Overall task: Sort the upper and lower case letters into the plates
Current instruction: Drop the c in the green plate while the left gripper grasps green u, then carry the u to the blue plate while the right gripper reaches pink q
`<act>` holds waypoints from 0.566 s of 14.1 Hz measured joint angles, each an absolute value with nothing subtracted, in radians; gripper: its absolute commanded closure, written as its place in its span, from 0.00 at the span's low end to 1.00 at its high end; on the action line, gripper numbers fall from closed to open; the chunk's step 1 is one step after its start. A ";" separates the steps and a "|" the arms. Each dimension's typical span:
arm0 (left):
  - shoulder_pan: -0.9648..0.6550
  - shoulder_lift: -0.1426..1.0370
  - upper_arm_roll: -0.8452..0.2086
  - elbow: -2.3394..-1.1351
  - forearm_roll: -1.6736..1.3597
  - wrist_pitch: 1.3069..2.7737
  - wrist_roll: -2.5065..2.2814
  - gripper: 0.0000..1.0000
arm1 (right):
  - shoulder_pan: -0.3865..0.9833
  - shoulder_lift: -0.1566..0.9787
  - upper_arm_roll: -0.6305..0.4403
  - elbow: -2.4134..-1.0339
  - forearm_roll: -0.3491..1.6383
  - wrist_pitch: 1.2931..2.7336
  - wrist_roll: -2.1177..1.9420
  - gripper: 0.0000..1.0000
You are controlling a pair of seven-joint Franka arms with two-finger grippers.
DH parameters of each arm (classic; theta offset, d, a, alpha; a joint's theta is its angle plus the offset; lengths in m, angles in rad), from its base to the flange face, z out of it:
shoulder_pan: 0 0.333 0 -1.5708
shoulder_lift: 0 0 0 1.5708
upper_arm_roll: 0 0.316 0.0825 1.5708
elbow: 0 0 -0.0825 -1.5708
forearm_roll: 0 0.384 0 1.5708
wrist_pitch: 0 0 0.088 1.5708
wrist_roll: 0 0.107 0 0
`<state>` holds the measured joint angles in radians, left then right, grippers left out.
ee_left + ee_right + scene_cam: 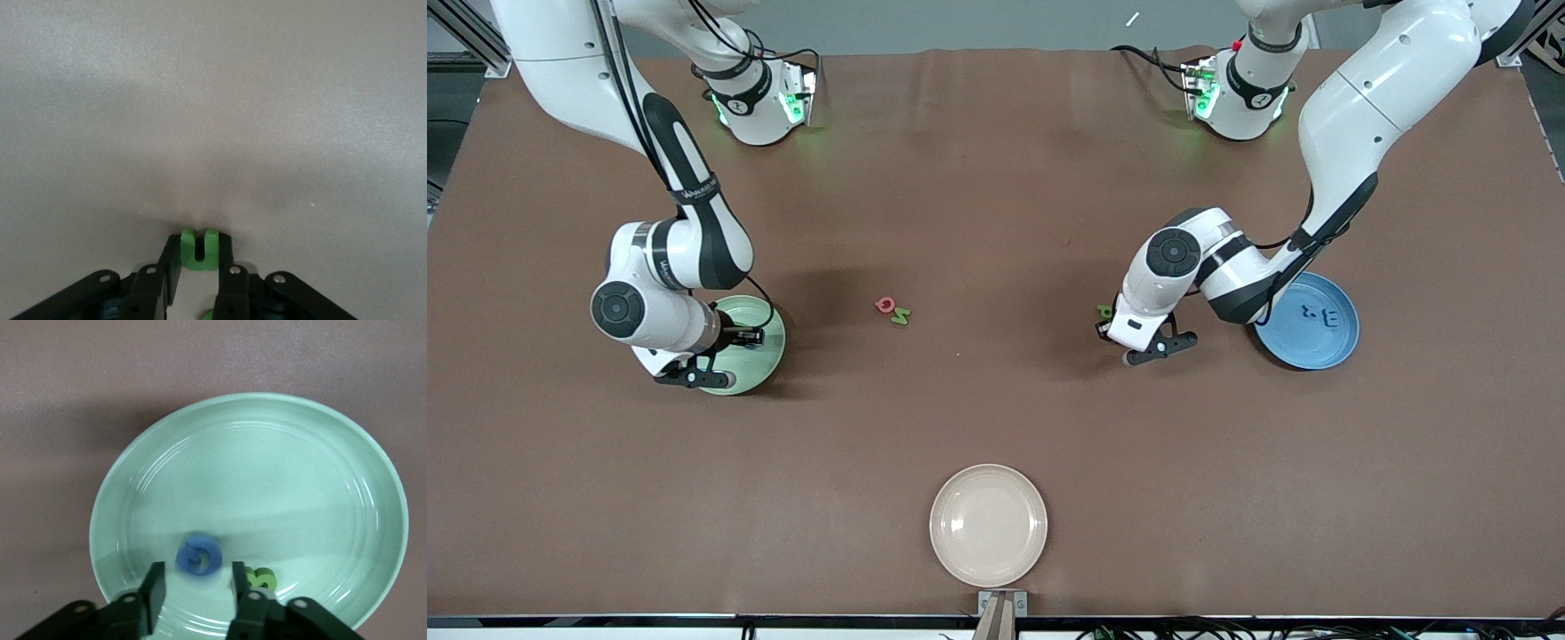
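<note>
Front view: left gripper (1119, 340) low at counter (996, 418) beside blue plate (1309, 322); red and green letters (893, 310) mid-counter.
Left wrist view: fingers (227, 283) pinched green letter (200, 249).
Right wrist view: right gripper (195, 590) over green plate (347, 453), fingers parted, blue letter (198, 555) between, loose.

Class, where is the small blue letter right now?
The blue letter lies in the green plate toward the right arm's end of the table, beside a green letter, directly under the right claw, whose fingers stand apart above it.
</note>
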<state>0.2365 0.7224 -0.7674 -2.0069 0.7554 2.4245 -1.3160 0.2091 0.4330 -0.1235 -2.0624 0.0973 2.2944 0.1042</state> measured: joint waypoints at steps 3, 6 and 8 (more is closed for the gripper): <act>0.238 0.722 -0.762 -1.998 0.757 2.416 -1.317 0.92 | 0.209 0.433 -0.123 -2.061 0.097 2.290 0.104 0.00; 0.255 0.704 -0.760 -1.982 0.761 2.387 -1.314 0.92 | 0.209 0.429 -0.122 -2.054 0.097 2.269 0.104 0.00; 0.298 0.675 -0.796 -1.980 0.758 2.354 -1.308 0.92 | 0.212 0.423 -0.112 -2.048 0.097 2.252 0.120 0.00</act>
<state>0.2977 0.6754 -0.7960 -1.9797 0.7581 2.3537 -1.3084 0.2115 0.4229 -0.1124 -2.0478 0.0974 2.2523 0.1203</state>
